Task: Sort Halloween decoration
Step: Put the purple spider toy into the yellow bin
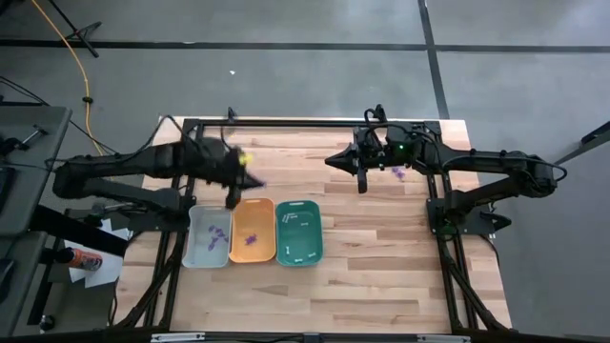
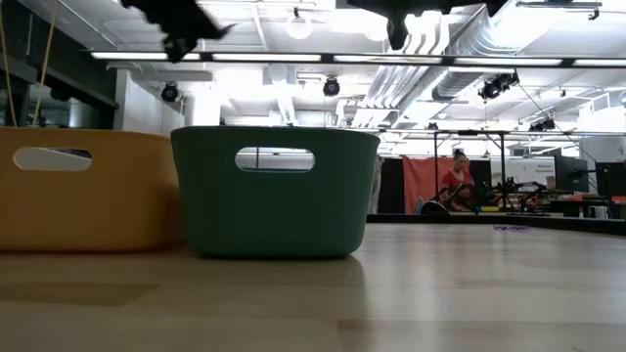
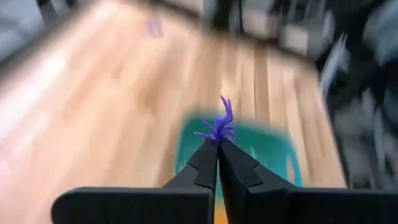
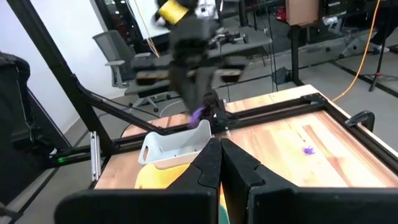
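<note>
My left gripper (image 3: 217,142) is shut on a small purple spiky decoration (image 3: 220,124) and hangs over the row of trays (image 1: 232,198). The right wrist view shows it above the grey tray (image 4: 171,146). That grey tray (image 1: 209,238) holds several purple pieces, and the teal tray (image 1: 298,232) holds white sticks. The orange tray (image 1: 253,231) stands between them. More purple pieces (image 1: 396,172) lie on the table's far right part, with another on the far left part in the right wrist view (image 4: 308,149). My right gripper (image 4: 217,144) is shut on nothing and hovers beside them (image 1: 362,181). My left gripper pinches the purple decoration by its lower end (image 3: 217,135) between its two fingertips. The spiky legs stick out past the fingertips. The fingers slant down to the right. The piece (image 4: 196,116) is lifted clear, above the trays.
The three trays stand side by side near the table's left-middle; in the low view the teal tray (image 2: 274,191) and the orange tray (image 2: 88,191) block the left half. Bare wood lies toward the near and right edges. A person in red (image 2: 458,181) sits far behind the table.
</note>
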Robot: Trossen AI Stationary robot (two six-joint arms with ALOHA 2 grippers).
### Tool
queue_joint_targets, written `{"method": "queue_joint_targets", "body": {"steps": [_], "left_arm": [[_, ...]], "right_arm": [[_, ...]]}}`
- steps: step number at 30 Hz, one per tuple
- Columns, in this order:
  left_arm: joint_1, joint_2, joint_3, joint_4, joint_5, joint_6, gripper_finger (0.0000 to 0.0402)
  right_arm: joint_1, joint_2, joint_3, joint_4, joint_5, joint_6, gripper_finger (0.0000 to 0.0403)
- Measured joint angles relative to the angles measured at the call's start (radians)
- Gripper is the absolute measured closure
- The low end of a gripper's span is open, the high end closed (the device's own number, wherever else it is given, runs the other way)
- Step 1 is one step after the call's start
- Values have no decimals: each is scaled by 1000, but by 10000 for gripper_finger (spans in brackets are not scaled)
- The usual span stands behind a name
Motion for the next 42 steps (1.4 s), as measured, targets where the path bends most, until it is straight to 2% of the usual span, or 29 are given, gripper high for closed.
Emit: {"method": "queue_joint_targets", "body": {"steps": [3,5,8,11,15,23,27,35,42], "left_arm": [[-131,30,35,-225,-69,2,401],[-218,52,28,-319,-121,-12,401],[-322,96,-10,-381,-174,-55,401],[-376,144,-87,-331,-173,-76,401],[-386,240,-158,-254,-163,-65,401],[-346,430,-160,-247,-158,67,401],[-324,496,-160,-246,-154,73,401],[-315,520,-160,-247,-154,71,394],[-315,485,-123,-260,-150,73,340]], "right_arm": [[0,0,0,-17,0,-1,402],[0,0,0,-28,0,-5,402],[-1,0,0,-34,1,-23,402],[-1,0,0,-35,3,-26,402],[-1,0,0,-50,12,-26,402],[-1,0,0,-59,15,-26,402],[-1,0,0,-75,15,-24,402],[0,0,0,-111,15,-19,402],[0,0,0,-111,15,-19,402]]}}
